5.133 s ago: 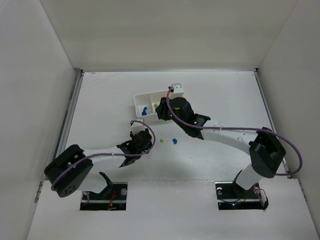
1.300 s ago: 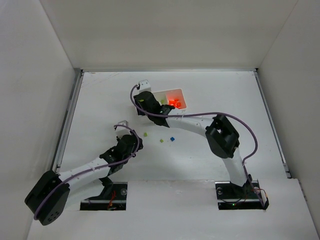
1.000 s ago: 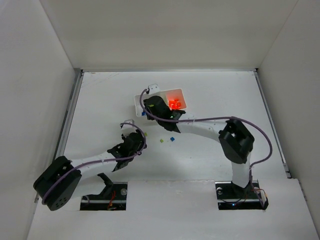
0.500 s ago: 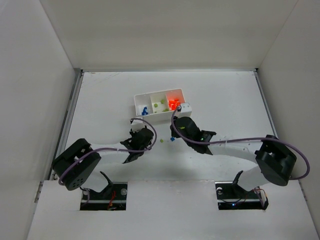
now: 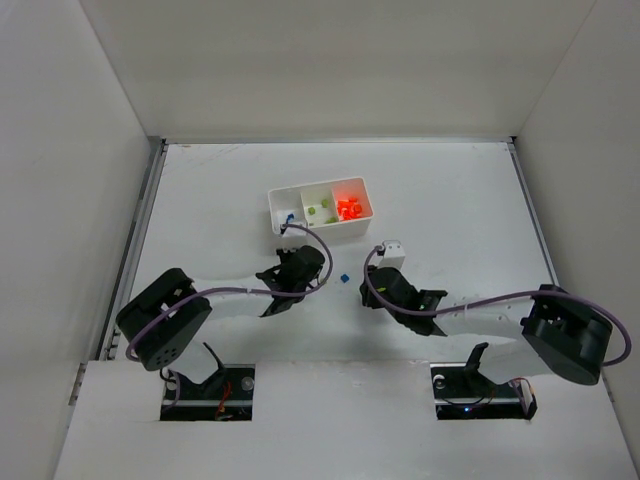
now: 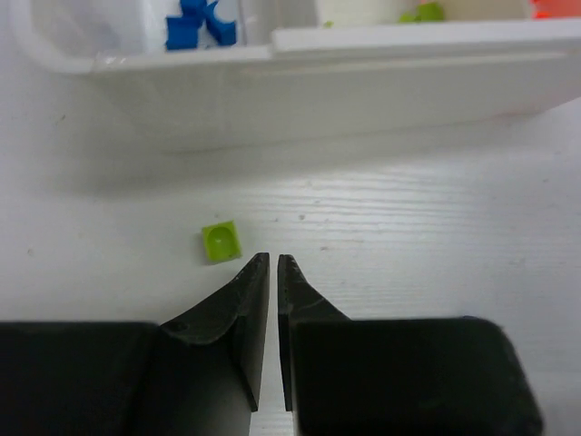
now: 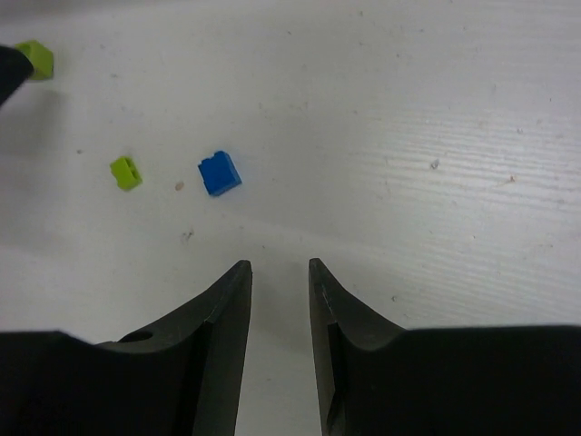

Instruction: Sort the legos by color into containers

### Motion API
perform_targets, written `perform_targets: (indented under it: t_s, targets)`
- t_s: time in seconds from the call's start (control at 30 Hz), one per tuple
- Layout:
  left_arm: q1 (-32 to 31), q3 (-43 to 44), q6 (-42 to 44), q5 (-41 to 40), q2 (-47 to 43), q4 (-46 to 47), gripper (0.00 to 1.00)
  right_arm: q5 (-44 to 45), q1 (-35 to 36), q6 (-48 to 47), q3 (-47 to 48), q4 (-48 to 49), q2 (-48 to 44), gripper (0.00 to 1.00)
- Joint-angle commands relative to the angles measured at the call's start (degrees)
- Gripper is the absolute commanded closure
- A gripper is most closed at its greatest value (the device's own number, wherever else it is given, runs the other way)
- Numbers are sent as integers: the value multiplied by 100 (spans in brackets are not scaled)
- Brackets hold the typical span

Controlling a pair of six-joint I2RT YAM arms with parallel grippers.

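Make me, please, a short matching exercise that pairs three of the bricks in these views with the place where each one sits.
Things:
1. orange bricks
2. loose blue brick
3. yellow-green brick in the left wrist view

Places:
a. on the table, just left of the left gripper fingertips, near the tray wall
b. in the tray's right-hand compartment in the top view
c. on the table, ahead of the right gripper

Pairs: 1-b, 2-c, 3-a
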Motion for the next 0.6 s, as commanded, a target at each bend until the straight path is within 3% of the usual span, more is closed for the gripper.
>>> perform_targets:
  t_s: [0.0, 0.3, 0.57]
  targets:
    - [-139, 426, 272, -378, -200, -160, 94, 42, 73, 278, -157, 456, -200, 63]
    - [-631, 1051, 254, -755, -718, -1056, 92, -63, -24, 181, -342, 571, -543, 62]
    - [-289, 902, -343, -879, -77, -1585, 67, -63, -42, 164, -447, 544, -832, 61]
